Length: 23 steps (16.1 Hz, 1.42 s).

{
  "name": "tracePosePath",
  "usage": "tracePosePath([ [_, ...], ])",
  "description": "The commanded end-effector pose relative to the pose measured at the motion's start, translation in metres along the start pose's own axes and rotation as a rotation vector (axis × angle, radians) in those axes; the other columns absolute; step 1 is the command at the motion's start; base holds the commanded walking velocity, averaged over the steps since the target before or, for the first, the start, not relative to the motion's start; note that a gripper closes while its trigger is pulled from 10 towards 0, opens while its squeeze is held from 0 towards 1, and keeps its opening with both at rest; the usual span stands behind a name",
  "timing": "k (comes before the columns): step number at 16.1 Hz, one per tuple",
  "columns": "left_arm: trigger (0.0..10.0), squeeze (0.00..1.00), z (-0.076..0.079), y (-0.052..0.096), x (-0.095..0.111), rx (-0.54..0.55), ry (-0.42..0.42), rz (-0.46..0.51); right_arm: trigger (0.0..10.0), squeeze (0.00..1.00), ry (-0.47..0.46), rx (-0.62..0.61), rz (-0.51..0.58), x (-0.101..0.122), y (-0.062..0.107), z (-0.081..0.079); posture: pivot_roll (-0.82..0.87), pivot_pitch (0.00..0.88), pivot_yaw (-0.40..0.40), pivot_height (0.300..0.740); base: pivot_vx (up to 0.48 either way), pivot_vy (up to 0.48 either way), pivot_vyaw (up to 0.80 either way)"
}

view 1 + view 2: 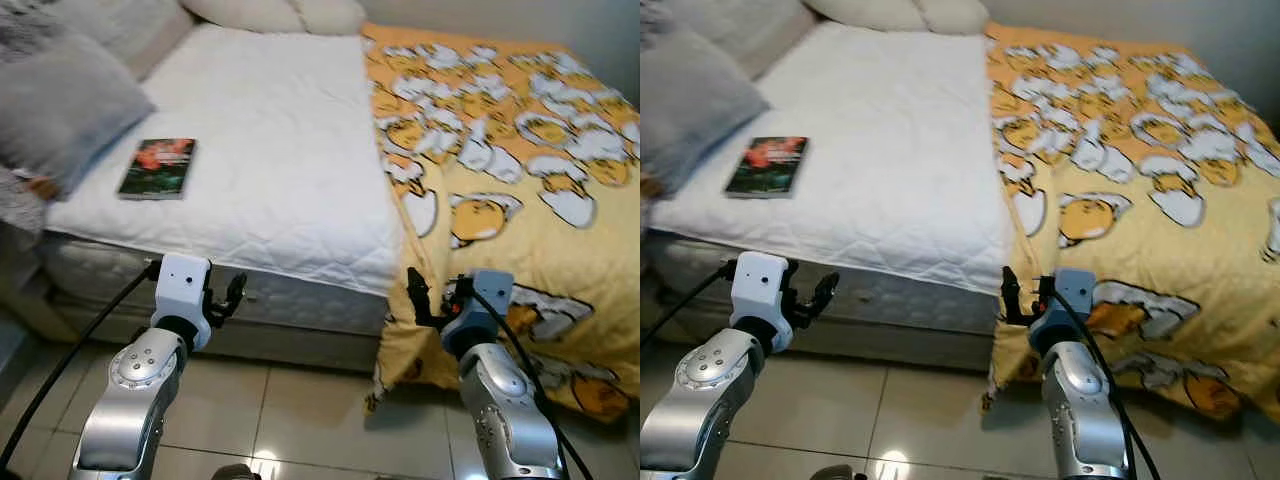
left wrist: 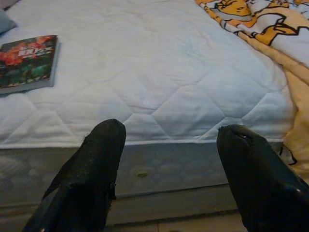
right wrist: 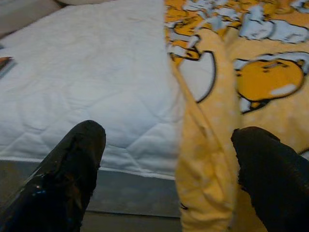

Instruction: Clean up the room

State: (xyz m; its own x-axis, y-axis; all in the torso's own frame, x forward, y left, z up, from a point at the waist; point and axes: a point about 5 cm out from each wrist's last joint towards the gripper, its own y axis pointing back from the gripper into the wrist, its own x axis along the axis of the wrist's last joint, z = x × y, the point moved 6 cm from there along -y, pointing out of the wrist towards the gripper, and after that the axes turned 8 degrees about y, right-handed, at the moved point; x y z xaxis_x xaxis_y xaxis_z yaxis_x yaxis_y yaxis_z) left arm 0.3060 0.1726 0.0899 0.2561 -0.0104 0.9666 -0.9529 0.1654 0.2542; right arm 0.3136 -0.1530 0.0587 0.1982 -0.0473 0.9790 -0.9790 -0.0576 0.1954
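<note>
L gripper point(image 2: 169, 145), R gripper point(image 3: 169, 145) agape; glossy book point(image 1: 158, 167) on quilted mattress point(image 1: 270, 150); blanket point(image 1: 500, 150) draped.

On the bed point(image 1: 270, 170) before me I count one book point(image 1: 158, 167), one yellow egg-print blanket point(image 1: 500, 170), two pale pillows point(image 1: 275, 12) at its head and one grey cushion point(image 1: 60, 110) by the book, with my two grippers, left point(image 1: 232, 296) and right point(image 1: 425, 300), at its foot.
</note>
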Motion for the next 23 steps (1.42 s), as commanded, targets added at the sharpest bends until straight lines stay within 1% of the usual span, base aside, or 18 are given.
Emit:
tracePosePath([
  [1,10.0,0.0,0.003,0.0,0.005,-0.008,-0.001,0.014,10.0,0.0,0.003,-0.011,0.002,0.003,-0.002,0.003,0.02,0.0,-0.057,0.74,0.274,0.0,0.0],
  [2,10.0,0.0,0.002,0.0,0.005,-0.004,0.003,0.014,10.0,0.0,0.026,-0.003,-0.011,0.001,-0.003,0.002,0.02,0.0,-0.058,0.74,0.285,0.0,-0.66],
  [4,10.0,0.0,0.003,-0.001,0.006,-0.003,0.006,0.015,10.0,0.0,0.046,0.008,-0.022,0.0,-0.005,0.002,0.02,0.0,-0.058,0.74,0.292,0.0,0.0],
  [7,10.0,0.0,0.001,-0.002,0.006,0.002,0.01,0.018,10.0,0.0,0.061,0.022,-0.03,0.0,-0.008,0.001,0.01,0.0,-0.06,0.74,0.3,0.0,0.0],
  [9,10.0,0.0,0.001,-0.002,0.007,0.004,0.013,0.02,10.0,0.0,0.075,0.04,-0.031,0.001,-0.01,-0.002,0.01,0.0,-0.061,0.74,0.308,0.0,0.0],
  [19,10.0,0.0,0.005,-0.004,0.008,-0.002,0.011,0.024,10.0,0.0,0.089,0.046,-0.043,-0.001,-0.012,-0.002,0.01,0.0,-0.065,0.74,0.326,0.0,0.0],
  [22,10.0,0.0,0.006,-0.004,0.008,-0.006,0.01,0.025,10.0,0.0,0.094,0.052,-0.046,-0.002,-0.013,-0.003,0.01,0.0,-0.065,0.74,0.33,0.0,-0.76],
  [23,10.0,0.0,0.005,-0.004,0.008,-0.006,0.01,0.025,10.0,0.0,0.106,0.052,-0.044,-0.001,-0.013,-0.003,0.02,0.0,-0.065,0.74,0.33,0.0,0.0],
])
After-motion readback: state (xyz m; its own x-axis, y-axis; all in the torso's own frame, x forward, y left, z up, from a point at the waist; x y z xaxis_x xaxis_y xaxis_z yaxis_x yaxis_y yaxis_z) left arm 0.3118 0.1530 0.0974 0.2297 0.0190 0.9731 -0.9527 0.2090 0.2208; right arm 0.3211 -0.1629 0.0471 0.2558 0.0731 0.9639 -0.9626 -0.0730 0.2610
